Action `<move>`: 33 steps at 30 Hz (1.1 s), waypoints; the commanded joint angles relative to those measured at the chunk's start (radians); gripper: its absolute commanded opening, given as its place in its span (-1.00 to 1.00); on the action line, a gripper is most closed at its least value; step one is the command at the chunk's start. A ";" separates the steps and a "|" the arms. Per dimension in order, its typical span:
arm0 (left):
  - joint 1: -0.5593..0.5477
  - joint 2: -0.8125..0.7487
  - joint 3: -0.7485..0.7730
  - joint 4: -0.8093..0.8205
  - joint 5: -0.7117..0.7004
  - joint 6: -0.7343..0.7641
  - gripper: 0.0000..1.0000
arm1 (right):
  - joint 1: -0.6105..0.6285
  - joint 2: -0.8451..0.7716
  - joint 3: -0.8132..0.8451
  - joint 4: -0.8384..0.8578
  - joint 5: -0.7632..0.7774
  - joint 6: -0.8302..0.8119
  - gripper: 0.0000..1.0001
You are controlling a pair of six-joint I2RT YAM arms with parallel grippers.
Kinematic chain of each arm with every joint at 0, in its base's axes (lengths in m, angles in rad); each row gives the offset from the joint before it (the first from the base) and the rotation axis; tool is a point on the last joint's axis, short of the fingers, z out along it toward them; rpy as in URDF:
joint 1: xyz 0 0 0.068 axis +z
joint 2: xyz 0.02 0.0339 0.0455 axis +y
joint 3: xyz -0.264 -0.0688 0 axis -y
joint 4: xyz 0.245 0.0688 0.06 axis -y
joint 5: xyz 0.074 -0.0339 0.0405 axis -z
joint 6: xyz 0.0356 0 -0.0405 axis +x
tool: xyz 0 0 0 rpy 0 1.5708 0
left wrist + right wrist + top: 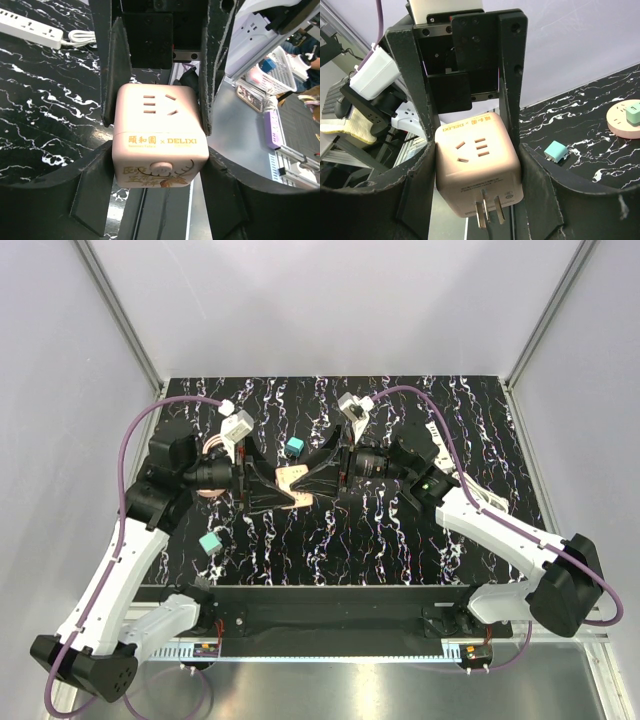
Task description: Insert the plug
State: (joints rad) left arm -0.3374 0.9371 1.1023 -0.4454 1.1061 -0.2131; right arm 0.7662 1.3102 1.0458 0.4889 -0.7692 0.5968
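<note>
1. Both claws meet over the middle of the bench [400, 540]. The left claw [160, 170] and the right claw [478, 175] each look closed on opposite ends of one tan cube [293, 485], fingers pressed to its sides.
2. The plug [295, 447] is this tan cube, and both claws hold it. Its prongs show in the right wrist view.
3. One claw has to let go to leave it with the other. If the other grips only the cube's end, the cube may tilt or drop.
4. The plug is held up in the air between the claws. A skewed pinch could twist it, so its prongs miss the slots of the round tan socket on the left, probably the target, and shove the cube loose.
5. A pale green cube [210, 541] lies near left, and grabbing it instead would be a mistake.
</note>
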 commanded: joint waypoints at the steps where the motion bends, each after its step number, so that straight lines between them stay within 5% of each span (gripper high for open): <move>1: -0.005 0.014 0.011 0.054 0.044 -0.015 -0.28 | -0.002 -0.002 0.002 0.074 0.024 0.011 -1.00; 3: -0.005 0.022 0.011 0.054 0.038 -0.019 -0.46 | -0.004 -0.008 -0.006 0.068 0.047 0.008 -0.94; 6: -0.005 0.022 0.008 0.056 0.034 -0.016 -0.56 | -0.004 -0.025 -0.018 0.050 0.077 -0.003 -0.32; 7: -0.005 0.019 0.005 0.057 0.000 -0.011 -0.74 | -0.002 -0.031 -0.023 0.039 0.085 -0.017 0.06; 9: -0.003 0.011 0.004 0.039 -0.026 0.038 -1.00 | -0.002 -0.061 -0.039 0.034 0.102 -0.037 0.28; 14: 0.008 0.012 0.024 -0.073 -0.087 0.207 -1.00 | -0.013 -0.185 -0.044 -0.125 0.211 -0.159 0.99; 21: 0.070 0.117 0.178 -0.300 -0.397 0.392 -1.00 | -0.030 -0.391 -0.081 -0.325 0.450 -0.313 0.99; 33: 0.230 0.270 0.310 -0.432 -0.968 0.865 -1.00 | -0.031 -0.536 -0.295 -0.285 0.432 -0.240 0.99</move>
State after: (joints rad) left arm -0.1562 1.1721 1.3705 -0.8639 0.3431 0.4751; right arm 0.7395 0.7712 0.7872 0.1894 -0.3542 0.3317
